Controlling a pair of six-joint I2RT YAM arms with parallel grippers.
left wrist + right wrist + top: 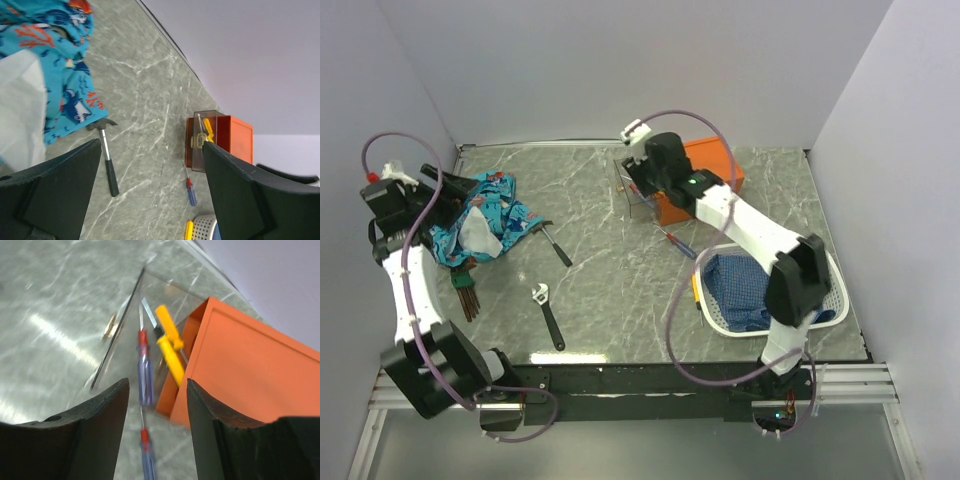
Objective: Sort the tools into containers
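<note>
Plainly the right gripper [157,390], spread and empty, hangs nearest the blue screwdriver [147,460] in the clear drawer of the orange box, at its wrist view's middle, long axis running up between the fingers [100,435], while the left gripper [150,145], also spread, is well apart.

left arm [405,290]: bent, well left of the orange box [720,160] | left gripper [150,150]: jaws apart, empty | right arm [760,235]: stretched to the box | right gripper [156,385]: jaws apart, empty, above the box's left end
</note>
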